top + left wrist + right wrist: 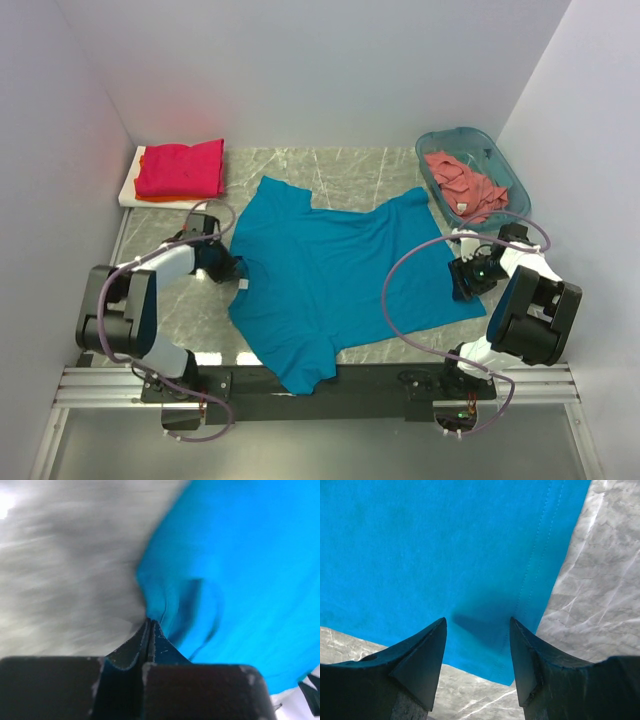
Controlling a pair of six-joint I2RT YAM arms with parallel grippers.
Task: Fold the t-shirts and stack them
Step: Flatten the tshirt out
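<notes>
The left tool (150, 626) pinches the bunched edge of the teal t-shirt (330, 280) lying on the counter (370, 165); the right tool (477, 625) hangs spread over the shirt's corner.

Teal tee (340, 280) spread flat, magenta tee (182, 168) folded on orange tee (160, 198) — far left, salmon tee (465, 185) crumpled

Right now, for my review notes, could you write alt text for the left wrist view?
The left jaws are shut on a puckered edge of the teal-blue t-shirt, which fills the right of the frame. Blurred grey marble table fills the left.
</notes>
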